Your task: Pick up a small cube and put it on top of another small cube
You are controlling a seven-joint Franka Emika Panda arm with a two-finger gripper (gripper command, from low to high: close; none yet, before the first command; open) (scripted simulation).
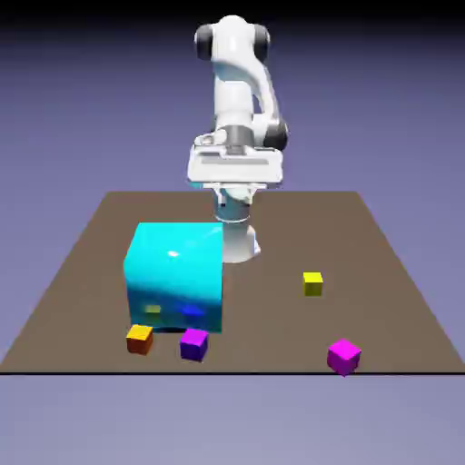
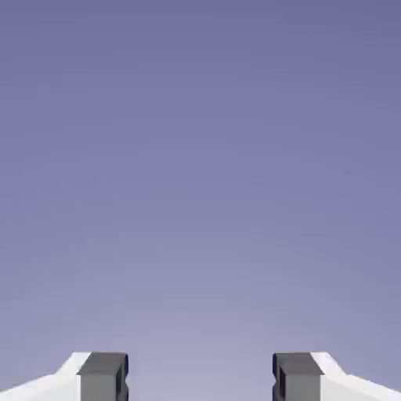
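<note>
Well, my claw stands wide apart with nothing between its fingertips, aimed at bare backdrop high above the far side of the surface, so I judge the main risk to be the long blind descent to the magenta-pink cube at the near right edge, where a slight miss could nudge it off. The violet-purple cube sits near left, just beside the orange cube and the big cyan cylinder, so a careless placement might bump either. I see no containers anywhere.
</note>
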